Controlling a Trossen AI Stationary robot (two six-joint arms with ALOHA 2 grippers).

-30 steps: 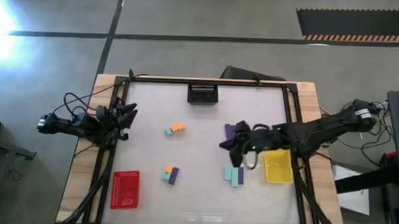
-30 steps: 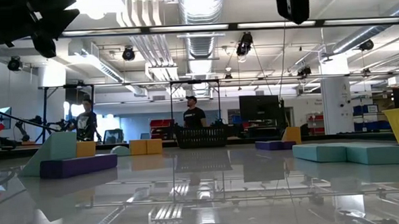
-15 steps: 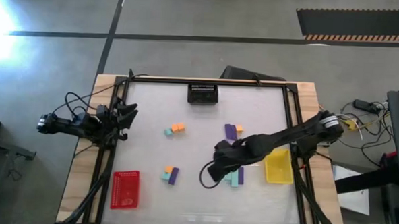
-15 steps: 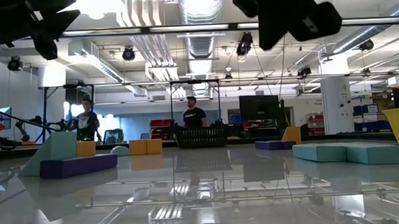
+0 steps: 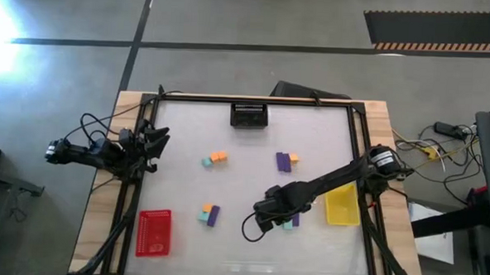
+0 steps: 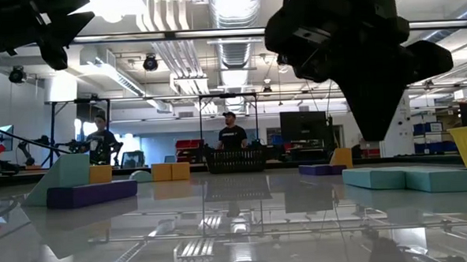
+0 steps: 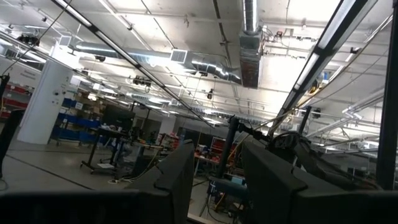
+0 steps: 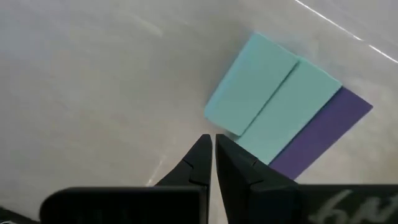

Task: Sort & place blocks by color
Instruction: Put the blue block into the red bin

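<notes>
The teal blocks [image 8: 267, 93], a side-by-side pair with a purple block [image 8: 323, 134] along one flank, lie lower right of centre in the high view, long axes running up and down. The right gripper [image 8: 213, 163] hangs just short of their near corner, fingers pressed together, empty. The right arm hides most of them from above. The left gripper [image 5: 155, 142] waits at the bench's left edge, its fingers parted.

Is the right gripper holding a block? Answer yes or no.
No: in the right wrist view the right gripper is shut with nothing between its fingers, and the teal blocks lie on the table ahead of it.
</notes>
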